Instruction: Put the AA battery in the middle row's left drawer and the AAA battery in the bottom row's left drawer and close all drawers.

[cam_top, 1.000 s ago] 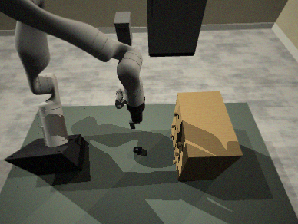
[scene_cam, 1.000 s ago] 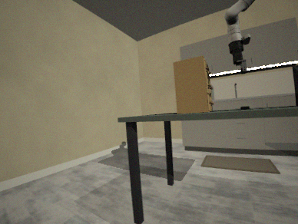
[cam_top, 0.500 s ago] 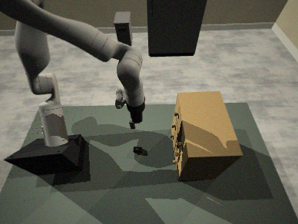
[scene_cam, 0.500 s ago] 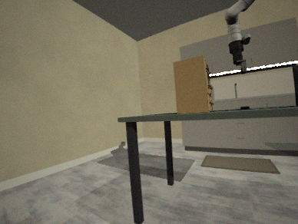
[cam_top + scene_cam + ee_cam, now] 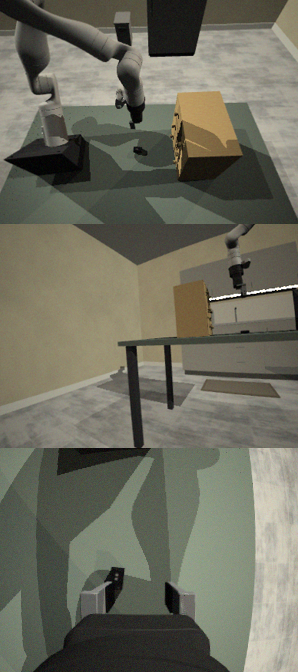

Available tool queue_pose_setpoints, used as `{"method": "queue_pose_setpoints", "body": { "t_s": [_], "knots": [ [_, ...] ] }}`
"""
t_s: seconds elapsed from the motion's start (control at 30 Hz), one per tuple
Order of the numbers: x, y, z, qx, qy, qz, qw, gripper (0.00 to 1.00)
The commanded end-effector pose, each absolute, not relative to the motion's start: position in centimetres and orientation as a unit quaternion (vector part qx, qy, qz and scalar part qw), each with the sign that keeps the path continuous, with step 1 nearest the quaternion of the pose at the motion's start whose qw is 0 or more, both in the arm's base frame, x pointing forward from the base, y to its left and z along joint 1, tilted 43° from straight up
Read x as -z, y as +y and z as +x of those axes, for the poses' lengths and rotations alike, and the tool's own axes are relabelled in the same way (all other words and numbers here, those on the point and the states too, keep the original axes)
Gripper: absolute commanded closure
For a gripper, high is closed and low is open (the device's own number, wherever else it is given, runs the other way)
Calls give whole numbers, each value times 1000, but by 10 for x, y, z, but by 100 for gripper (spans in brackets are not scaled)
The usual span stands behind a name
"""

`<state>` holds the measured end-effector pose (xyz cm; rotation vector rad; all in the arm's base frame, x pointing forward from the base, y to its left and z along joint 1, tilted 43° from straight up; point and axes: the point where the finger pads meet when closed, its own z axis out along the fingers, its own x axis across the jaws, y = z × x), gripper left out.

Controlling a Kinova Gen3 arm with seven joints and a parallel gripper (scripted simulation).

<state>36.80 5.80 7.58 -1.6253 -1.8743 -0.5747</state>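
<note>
The wooden chest (image 5: 211,119) (image 5: 190,310) stands upright on the table, its knobbed drawer fronts (image 5: 176,140) facing the arm's base side. The fronts show only edge-on, so whether any drawer stands slightly out is hard to tell. My gripper (image 5: 132,125) (image 5: 139,592) is open and empty, pointing down high above the table, in front of the chest. A small black object (image 5: 140,150) (image 5: 245,331) (image 5: 118,576) lies on the table below; in the wrist view the left finger partly covers it. I cannot make out the AA or AAA battery as separate things.
The arm's black base (image 5: 50,159) stands at the left of the green table (image 5: 115,207) in the top view. The chest is to the right of the black object. Shadows of the arm and chest darken much of the table top.
</note>
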Motion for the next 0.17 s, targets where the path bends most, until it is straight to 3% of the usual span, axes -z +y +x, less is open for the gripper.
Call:
{"method": "queue_pose_setpoints", "body": {
  "t_s": [0.0, 0.13],
  "knots": [
    [-76, 57, 368, 216, -704, -611, 292, 0],
    [-76, 57, 368, 216, -704, -611, 292, 0]
  ]
}}
